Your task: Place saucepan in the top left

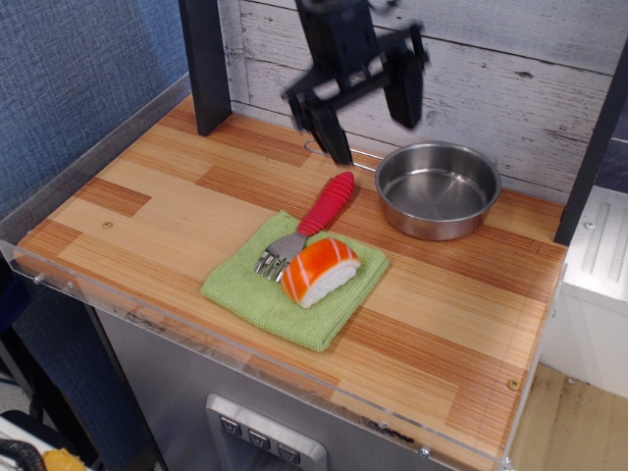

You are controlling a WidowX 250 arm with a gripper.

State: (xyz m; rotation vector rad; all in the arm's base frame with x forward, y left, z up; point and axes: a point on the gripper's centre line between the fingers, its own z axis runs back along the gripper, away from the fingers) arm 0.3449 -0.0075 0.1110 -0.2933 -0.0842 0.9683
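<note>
The saucepan (pixel 438 188) is a shiny round steel pan standing upright at the back right of the wooden table, its thin wire handle (pixel 339 153) pointing left along the back. My gripper (pixel 365 106) hangs in the air above and left of the pan, over the handle. It is open and empty, with one finger (pixel 333 128) on the left and the other (pixel 404 90) on the right.
A green cloth (pixel 292 280) lies at the front middle with a piece of salmon sushi (pixel 318 270) and a red-handled fork (pixel 312 221) on it. A dark post (pixel 204 64) stands at the back left. A plank wall (pixel 510 59) runs behind the table.
</note>
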